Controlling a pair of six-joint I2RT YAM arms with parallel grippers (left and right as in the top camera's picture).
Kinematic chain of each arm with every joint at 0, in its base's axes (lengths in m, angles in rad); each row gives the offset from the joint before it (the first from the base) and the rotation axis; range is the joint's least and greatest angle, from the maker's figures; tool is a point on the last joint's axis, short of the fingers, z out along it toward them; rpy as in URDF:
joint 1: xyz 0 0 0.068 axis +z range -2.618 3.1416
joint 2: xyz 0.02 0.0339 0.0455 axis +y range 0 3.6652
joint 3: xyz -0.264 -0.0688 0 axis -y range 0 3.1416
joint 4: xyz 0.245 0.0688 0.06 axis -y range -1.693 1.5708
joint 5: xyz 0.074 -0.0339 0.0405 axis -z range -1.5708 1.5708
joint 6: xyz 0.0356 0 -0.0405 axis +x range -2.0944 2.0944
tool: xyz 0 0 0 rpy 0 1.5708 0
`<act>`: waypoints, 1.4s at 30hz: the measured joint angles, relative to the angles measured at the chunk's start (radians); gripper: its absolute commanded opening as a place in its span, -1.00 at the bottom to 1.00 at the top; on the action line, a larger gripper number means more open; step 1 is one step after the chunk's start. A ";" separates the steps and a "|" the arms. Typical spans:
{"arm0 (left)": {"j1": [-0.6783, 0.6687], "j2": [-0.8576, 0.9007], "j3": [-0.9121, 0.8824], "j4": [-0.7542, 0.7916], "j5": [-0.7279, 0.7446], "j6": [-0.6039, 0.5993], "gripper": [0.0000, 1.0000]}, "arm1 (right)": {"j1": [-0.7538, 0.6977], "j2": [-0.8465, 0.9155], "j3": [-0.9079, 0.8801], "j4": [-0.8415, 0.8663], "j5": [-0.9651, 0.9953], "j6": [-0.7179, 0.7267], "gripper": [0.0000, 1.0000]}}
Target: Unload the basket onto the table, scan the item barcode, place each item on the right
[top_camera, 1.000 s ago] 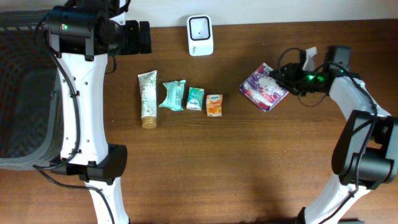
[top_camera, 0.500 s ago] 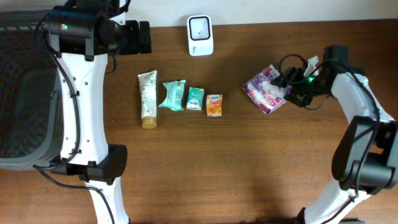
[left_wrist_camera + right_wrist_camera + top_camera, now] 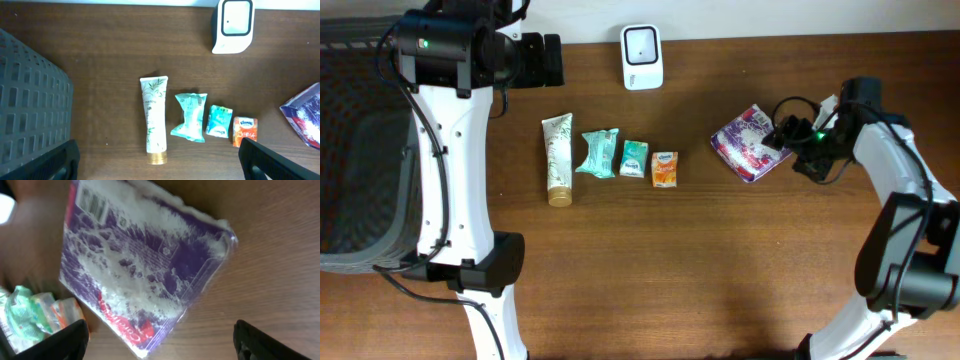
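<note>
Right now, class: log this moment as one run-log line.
right pincer: open, beside purple pack | pack: lying on table | left pincer: open, empty | scanner: table's far edge

The packet (image 3: 145, 275) I face is purple, mottled with white flecks, with a red patch at one end and a white barcode panel (image 3: 94, 202) near a corner. I see the table (image 3: 720, 260) as dark brown woodgrain. The scanner (image 3: 642, 55) is white with a pale face in a dark frame. The tube (image 3: 154, 120) is cream with green leaves and a gold cap. The Kleenex pack (image 3: 245, 131) is orange, and the basket (image 3: 30, 110) is a dark grey lattice.
</note>
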 measured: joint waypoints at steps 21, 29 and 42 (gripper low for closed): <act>0.000 0.000 0.000 -0.002 0.000 0.000 0.98 | 0.039 0.102 -0.010 -0.037 -0.294 -0.346 -0.92; 0.000 0.000 0.000 -0.001 0.000 0.000 0.98 | 0.124 0.100 0.035 -0.109 -0.031 -0.416 0.57; 0.000 0.000 0.000 -0.001 0.000 0.000 0.98 | -0.044 0.100 -0.091 -0.008 -0.266 -0.192 0.50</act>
